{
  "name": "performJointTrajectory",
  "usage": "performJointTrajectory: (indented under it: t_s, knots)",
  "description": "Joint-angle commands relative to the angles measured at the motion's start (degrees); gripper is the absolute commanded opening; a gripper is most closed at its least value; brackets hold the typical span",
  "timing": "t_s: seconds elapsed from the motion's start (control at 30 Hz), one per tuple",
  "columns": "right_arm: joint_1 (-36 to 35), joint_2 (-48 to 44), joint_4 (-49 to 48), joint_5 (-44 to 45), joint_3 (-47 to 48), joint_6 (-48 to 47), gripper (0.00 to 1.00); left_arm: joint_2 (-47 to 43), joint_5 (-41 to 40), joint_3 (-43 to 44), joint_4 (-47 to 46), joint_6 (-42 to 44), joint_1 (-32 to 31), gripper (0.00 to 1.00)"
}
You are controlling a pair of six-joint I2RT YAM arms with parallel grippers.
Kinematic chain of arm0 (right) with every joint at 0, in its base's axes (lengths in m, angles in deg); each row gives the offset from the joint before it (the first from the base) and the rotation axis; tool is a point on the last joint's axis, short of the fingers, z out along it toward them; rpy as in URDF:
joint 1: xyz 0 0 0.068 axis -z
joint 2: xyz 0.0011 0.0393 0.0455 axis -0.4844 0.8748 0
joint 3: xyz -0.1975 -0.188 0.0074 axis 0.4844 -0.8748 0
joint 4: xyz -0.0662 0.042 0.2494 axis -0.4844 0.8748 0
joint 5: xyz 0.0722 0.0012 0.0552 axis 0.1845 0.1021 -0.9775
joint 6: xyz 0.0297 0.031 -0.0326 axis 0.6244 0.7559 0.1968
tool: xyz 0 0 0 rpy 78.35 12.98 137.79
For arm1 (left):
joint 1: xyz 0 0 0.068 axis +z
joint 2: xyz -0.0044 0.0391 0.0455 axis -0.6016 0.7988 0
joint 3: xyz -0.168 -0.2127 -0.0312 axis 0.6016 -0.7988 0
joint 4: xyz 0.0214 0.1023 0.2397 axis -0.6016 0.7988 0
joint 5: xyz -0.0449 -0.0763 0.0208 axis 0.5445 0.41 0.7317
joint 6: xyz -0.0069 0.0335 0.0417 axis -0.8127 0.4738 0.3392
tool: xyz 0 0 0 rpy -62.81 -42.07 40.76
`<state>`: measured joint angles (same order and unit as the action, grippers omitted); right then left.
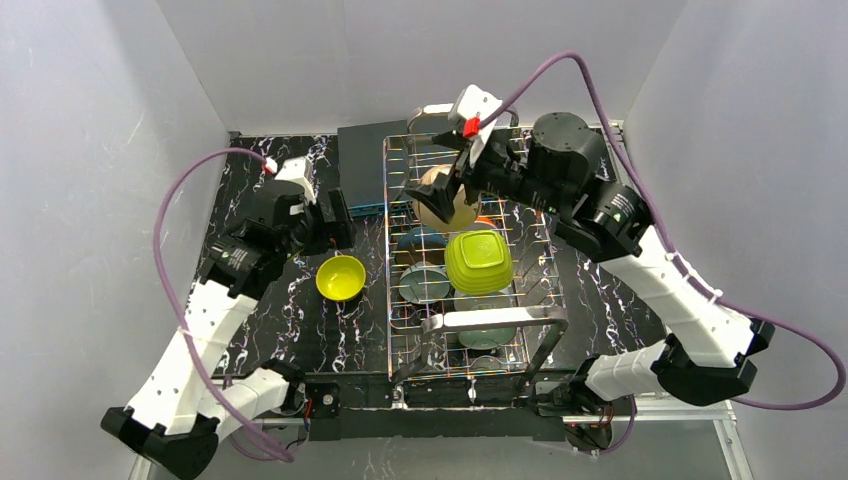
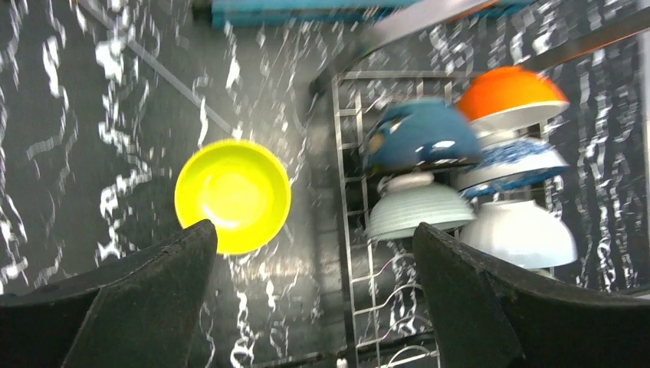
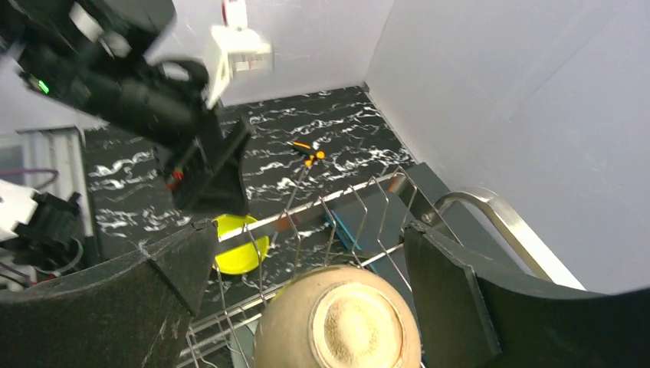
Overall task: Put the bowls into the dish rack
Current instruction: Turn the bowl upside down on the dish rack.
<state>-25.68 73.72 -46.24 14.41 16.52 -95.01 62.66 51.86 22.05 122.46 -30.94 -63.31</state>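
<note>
Left claw (image 2: 312, 234) gapes empty near the yellow bowl (image 1: 340, 277), centre-left beside the rack (image 1: 389, 250); next, drop and pinch its rim; right claw (image 3: 306, 230) open, empty, over the beige bowl (image 3: 337, 322).

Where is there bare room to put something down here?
Bare tabletop lies on the near side of the round yellow bowl, left of the dish rack. Another strip runs along the rack's right side, partly under the right arm. The rack's middle is crowded around the lime squarish bowl and the beige bowl.
</note>
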Motion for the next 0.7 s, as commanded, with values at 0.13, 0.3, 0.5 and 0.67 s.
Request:
performJointTrajectory:
  t_s: [0.13, 0.3, 0.5, 0.67]
  knots:
    - [16.0, 3.5, -8.2, -18.8, 2.8, 21.3, 0.99, -1.3, 10.8, -15.5, -0.3, -9.6, 10.3, 0.98]
    - [23.3, 2.2, -16.4, -24.1, -2.4, 31.3, 0.99, -0.3, 15.5, -24.6, -4.2, -14.9, 17.7, 0.98]
    - [25.2, 0.7, -19.6, -25.4, -4.7, 34.0, 0.99, 6.1, 31.8, -34.4, -17.2, -20.7, 28.4, 0.89]
    - [25.4, 0.4, -20.6, -26.3, -4.5, 34.8, 0.99, 13.0, 32.0, -36.9, -22.9, -23.5, 29.6, 0.77]
